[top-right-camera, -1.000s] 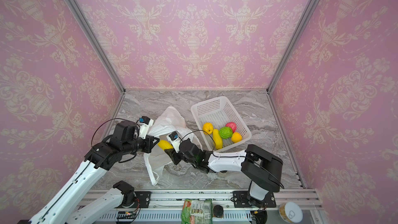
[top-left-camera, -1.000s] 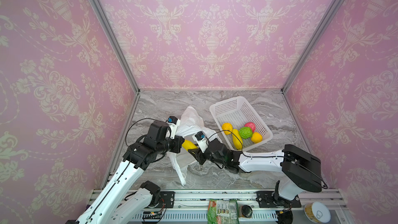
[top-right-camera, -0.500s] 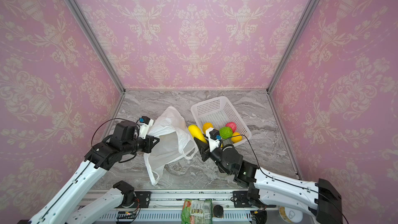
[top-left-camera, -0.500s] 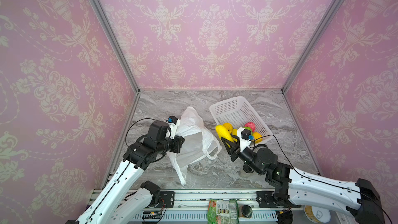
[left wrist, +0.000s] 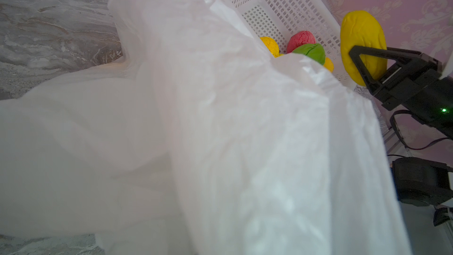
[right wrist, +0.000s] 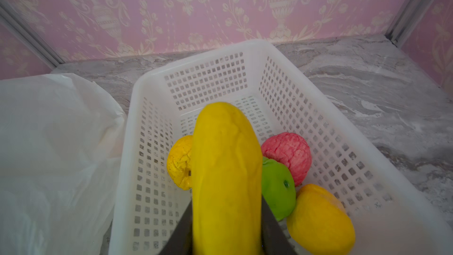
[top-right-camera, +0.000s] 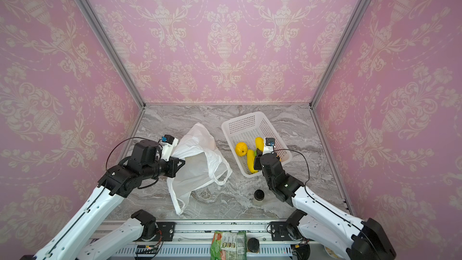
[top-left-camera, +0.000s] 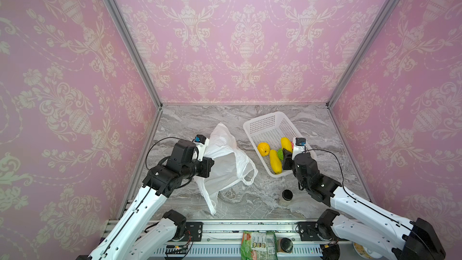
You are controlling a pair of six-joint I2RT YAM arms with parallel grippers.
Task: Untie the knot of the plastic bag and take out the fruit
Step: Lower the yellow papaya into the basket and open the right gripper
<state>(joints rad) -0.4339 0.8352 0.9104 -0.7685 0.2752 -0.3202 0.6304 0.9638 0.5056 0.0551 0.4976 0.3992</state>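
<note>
The white plastic bag (top-left-camera: 225,163) (top-right-camera: 197,163) lies slumped on the marble. My left gripper (top-left-camera: 207,165) (top-right-camera: 178,163) is shut on its left edge. Bag film (left wrist: 196,143) fills the left wrist view and hides the jaws. The knot is out of view; two loop handles (top-left-camera: 247,171) hang loose. My right gripper (top-left-camera: 287,157) (right wrist: 226,219) is shut on a long yellow fruit (right wrist: 225,168) (top-left-camera: 285,144) (left wrist: 362,45), held over the white basket (top-left-camera: 265,121) (right wrist: 208,74). Inside the basket lie round yellow (right wrist: 180,163), pink-red (right wrist: 286,153), green (right wrist: 277,187) and yellow-orange (right wrist: 318,219) fruits.
A small clear jar with a black lid sits on the marble in front of the basket. A green packet (top-left-camera: 257,245) lies on the front rail. Pink patterned walls close in the back and both sides.
My right gripper has drawn the long yellow fruit out of the bag's mouth and carried it rightward over the basket. The bag has hardly moved. The left gripper has stayed put.
</note>
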